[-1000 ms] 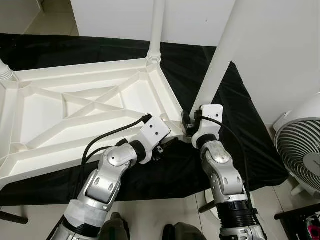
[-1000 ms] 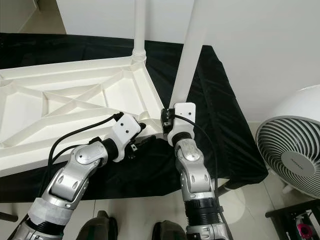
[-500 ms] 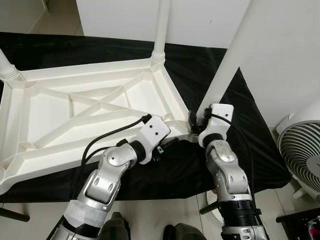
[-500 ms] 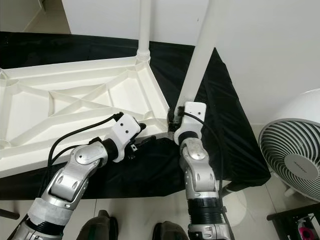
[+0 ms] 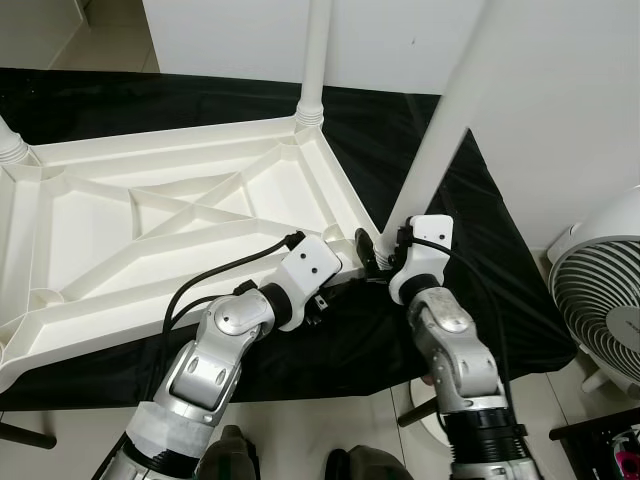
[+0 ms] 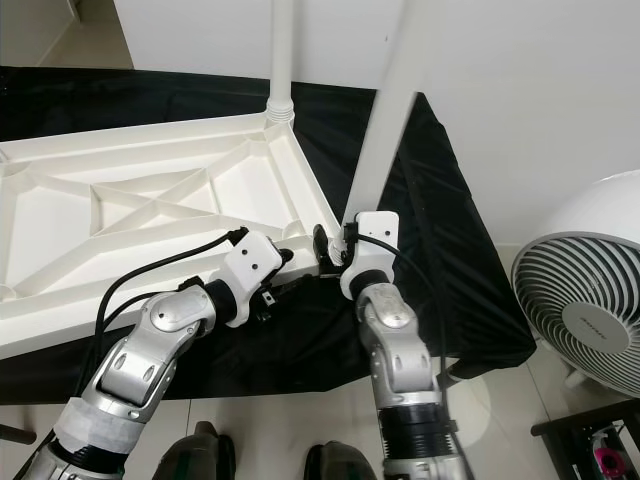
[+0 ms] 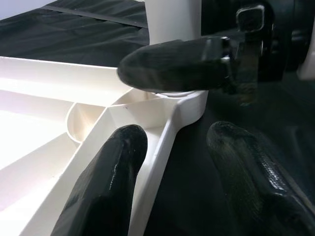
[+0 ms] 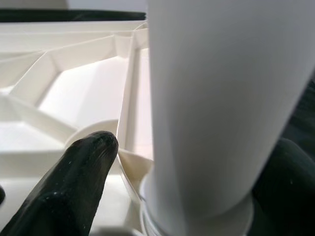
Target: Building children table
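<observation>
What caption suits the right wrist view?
Right claw straddling the white table leg at its tabletop corner socket.

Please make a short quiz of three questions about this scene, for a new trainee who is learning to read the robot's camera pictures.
1. True or false: the tabletop lies upside down on the black cloth.
2. What does the right claw straddle?
A. the fan
B. the near-right table leg
C. the black cloth
3. Fill in: the left claw straddles the tabletop's ____.

Key:
1. True; its ribbed underside faces up.
2. B, at the leg's base by the corner socket.
3. Rim, one finger on each side, near that corner.
</observation>
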{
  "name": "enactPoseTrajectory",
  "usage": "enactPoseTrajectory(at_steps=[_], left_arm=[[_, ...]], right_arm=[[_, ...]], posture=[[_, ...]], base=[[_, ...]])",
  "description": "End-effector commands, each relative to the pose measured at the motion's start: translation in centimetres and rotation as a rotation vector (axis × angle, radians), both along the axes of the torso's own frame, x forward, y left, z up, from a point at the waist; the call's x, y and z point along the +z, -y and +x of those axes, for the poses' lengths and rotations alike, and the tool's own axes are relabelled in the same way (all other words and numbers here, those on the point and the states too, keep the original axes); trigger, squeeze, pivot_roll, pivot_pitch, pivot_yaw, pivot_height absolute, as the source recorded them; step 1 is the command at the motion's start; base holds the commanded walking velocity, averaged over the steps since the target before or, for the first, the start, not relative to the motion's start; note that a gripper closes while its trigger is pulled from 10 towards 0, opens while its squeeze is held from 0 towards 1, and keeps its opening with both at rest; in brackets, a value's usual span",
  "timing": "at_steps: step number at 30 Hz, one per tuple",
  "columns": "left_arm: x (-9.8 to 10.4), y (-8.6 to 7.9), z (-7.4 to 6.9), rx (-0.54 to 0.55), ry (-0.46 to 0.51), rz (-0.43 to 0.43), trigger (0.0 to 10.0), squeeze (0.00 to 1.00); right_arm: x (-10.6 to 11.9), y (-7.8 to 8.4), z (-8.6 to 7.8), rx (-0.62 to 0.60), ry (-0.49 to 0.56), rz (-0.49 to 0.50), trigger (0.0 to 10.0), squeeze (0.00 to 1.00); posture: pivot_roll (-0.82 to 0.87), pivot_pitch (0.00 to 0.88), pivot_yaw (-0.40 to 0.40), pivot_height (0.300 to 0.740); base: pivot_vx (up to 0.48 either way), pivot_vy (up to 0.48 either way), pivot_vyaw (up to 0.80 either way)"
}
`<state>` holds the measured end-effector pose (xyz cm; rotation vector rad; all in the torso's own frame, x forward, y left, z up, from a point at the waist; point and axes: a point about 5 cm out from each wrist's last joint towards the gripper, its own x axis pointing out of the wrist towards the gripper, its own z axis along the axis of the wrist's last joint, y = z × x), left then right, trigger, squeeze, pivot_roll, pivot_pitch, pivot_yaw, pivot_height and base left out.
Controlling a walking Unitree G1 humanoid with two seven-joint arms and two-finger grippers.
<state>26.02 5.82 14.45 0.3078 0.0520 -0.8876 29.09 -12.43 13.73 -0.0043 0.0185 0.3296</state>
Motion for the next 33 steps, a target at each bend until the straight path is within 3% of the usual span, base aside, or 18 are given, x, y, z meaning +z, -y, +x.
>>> enactPoseTrajectory(at_steps=[1,6,14,20,25,26,27,28,29,30,31,33], left_arm=[[0.2,0.1,-0.1,0.009,0.010,-0.003,10.0,0.00],[0.2,-0.1,-0.3,0.018,0.005,-0.005,10.0,0.00],[0.3,-0.3,-0.7,0.023,-0.006,-0.011,10.0,0.00],[0.3,-0.2,-1.6,-0.067,-0.035,0.003,10.0,0.00],[0.4,-0.3,-1.5,-0.078,-0.033,0.020,10.0,0.00],[0.5,-0.2,-1.4,-0.077,-0.031,0.022,10.0,0.00],[0.5,-0.2,-1.4,-0.077,-0.031,0.022,10.0,0.00],[0.5,-0.2,-1.3,-0.077,-0.030,0.023,10.0,0.00],[0.6,-0.2,-1.2,-0.077,-0.025,0.025,10.0,0.00],[0.6,-0.2,-1.2,-0.077,-0.025,0.025,10.0,0.00],[0.7,-0.3,-1.0,-0.078,-0.019,0.028,10.0,0.00],[0.8,-0.2,-0.9,-0.079,-0.015,0.029,10.0,0.00]], right_arm=[[-0.2,-0.4,0.0,0.048,-0.009,0.006,10.0,0.00],[0.0,0.8,0.3,0.073,0.035,-0.095,10.0,0.00],[0.9,2.3,0.7,0.111,0.092,-0.148,10.0,0.00],[0.5,2.7,1.9,0.307,0.083,-0.161,10.0,0.00],[0.0,2.3,2.6,0.364,0.078,-0.142,10.0,0.00],[-0.1,2.3,2.9,0.368,0.068,-0.115,6.4,0.00],[-0.1,2.3,2.9,0.368,0.068,-0.115,6.4,0.00],[-0.2,2.4,3.1,0.370,0.061,-0.096,4.8,0.00],[-0.3,2.3,3.4,0.373,0.058,-0.095,1.5,0.00],[-0.3,2.3,3.4,0.373,0.058,-0.095,1.5,0.00],[-0.5,2.2,3.9,0.388,0.066,-0.091,0.5,0.00],[-0.4,2.1,4.1,0.394,0.069,-0.092,0.0,0.00]], posture=[[0.00,0.022,-0.063,0.740],[0.01,0.048,-0.068,0.740],[0.01,0.081,-0.077,0.740],[0.02,0.106,-0.072,0.740],[0.03,0.105,-0.066,0.740],[0.03,0.100,-0.068,0.740],[0.03,0.100,-0.068,0.740],[0.03,0.100,-0.068,0.740],[0.03,0.092,-0.066,0.740],[0.03,0.092,-0.066,0.740],[0.03,0.083,-0.066,0.740],[0.03,0.077,-0.066,0.740]], base=[[0.000,0.000,0.00],[0.000,0.000,0.00],[0.000,0.000,0.00],[0.000,0.000,0.00],[0.000,0.000,0.00],[0.000,0.000,0.00],[0.000,0.000,0.00],[0.000,0.000,0.00],[0.000,0.000,0.00],[0.000,0.000,0.00],[0.000,0.000,0.00],[0.000,0.000,0.00]])
